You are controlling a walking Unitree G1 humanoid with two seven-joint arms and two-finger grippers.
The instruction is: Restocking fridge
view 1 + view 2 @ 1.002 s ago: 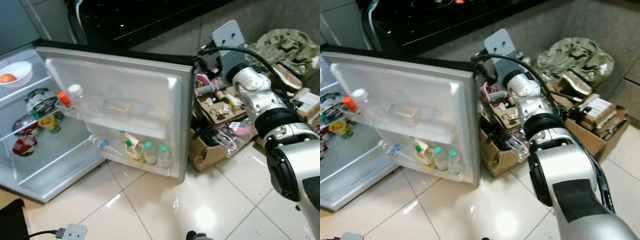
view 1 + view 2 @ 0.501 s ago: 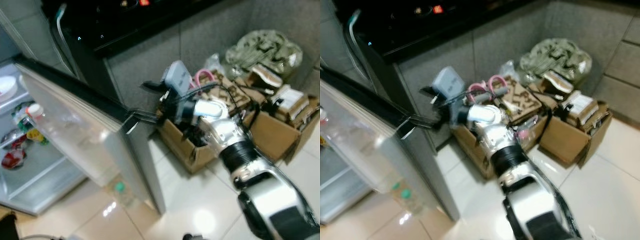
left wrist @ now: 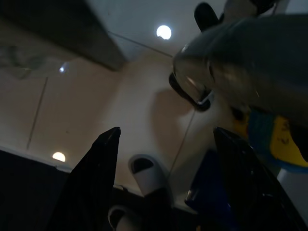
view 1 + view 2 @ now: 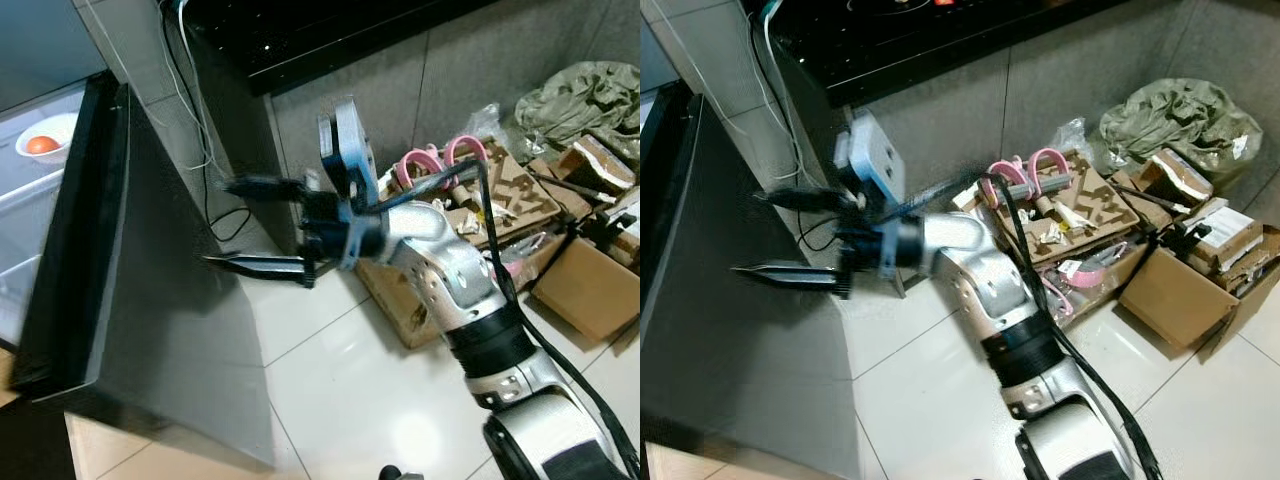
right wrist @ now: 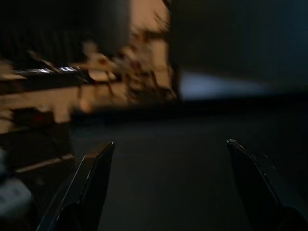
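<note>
The mini fridge door (image 4: 150,330) stands partly open, its dark grey outer face turned toward the camera and tilted across the left of the head views. Its long edge runs from the upper left near the wall down toward the tiled floor (image 4: 350,400) at the lower middle. Past the door's black left edge a narrow strip of the fridge interior (image 4: 30,220) remains visible, with a white bowl (image 4: 45,150) holding an orange fruit on a shelf.

The right gripper (image 4: 235,225) reaches leftward from the silver right arm (image 4: 450,290), fingers spread wide apart and holding nothing. The lower finger's tip lies against or just at the door's outer face; the upper one hangs above it, in front of the grey wall and a dangling cable (image 4: 195,120). In the right wrist view the two black fingers (image 5: 91,183) frame a dark, flat surface, blurred.

Behind the arm sit open cardboard boxes (image 4: 590,290) of clutter with pink handles (image 4: 430,165), and a crumpled camouflage bag (image 4: 585,95).

The left gripper (image 3: 168,192) points at the glossy floor, its fingers parted and empty, beside a white slipper-like shape (image 3: 147,175).
</note>
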